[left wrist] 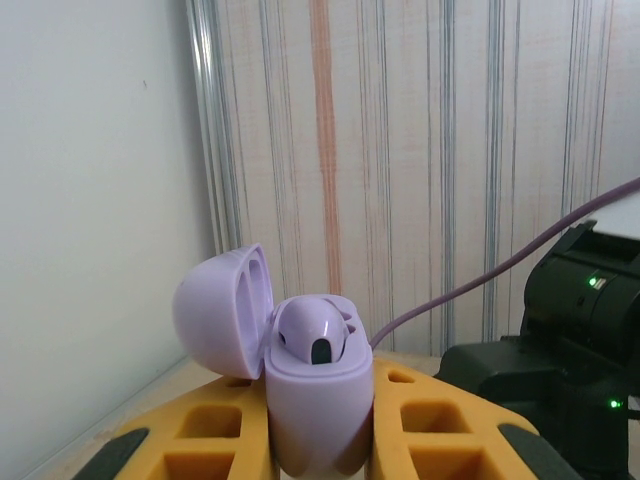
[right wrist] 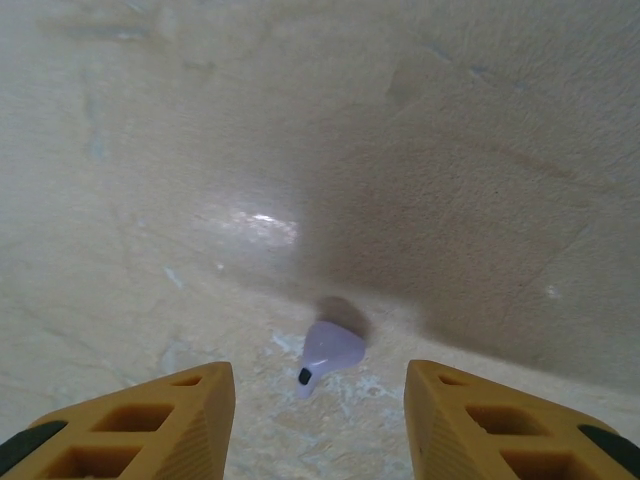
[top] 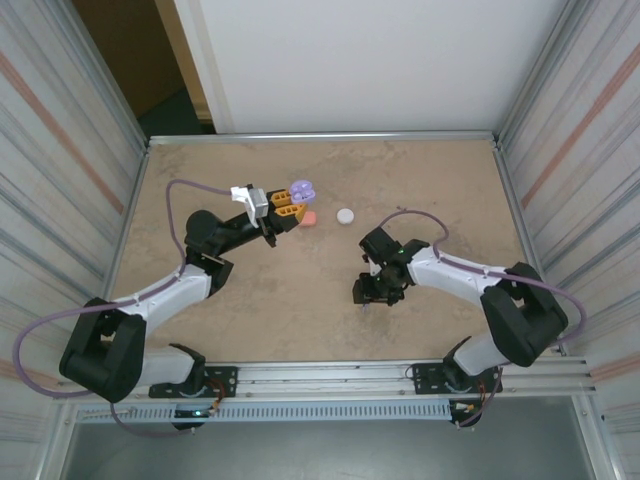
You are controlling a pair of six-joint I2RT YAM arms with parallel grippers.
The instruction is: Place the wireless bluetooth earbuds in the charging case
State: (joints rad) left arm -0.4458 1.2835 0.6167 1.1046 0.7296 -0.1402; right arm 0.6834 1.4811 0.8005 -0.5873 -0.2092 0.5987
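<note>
Lilac glossy plastic charging case (left wrist: 318,410) is upright, pinched in the left gripper (top: 295,203) near the table's (top: 450,190) back-centre. Its lid (left wrist: 222,310) is flipped open, hinged to the left in the wrist cam, inner hollows showing. One lilac earbud (left wrist: 312,335) w/ a dark spot sits seated in the case's top.

A second small lilac stemmed earbud (right wrist: 330,350) lies loose on its side on the beige tabletop (dark-tipped end pointing near-left in the right wrist cam).

Pale pink rounded case (top: 308,218) and white round case (top: 346,215) rest on the table just right of the lilac one, apart from each other; too small to tell lid state.
</note>
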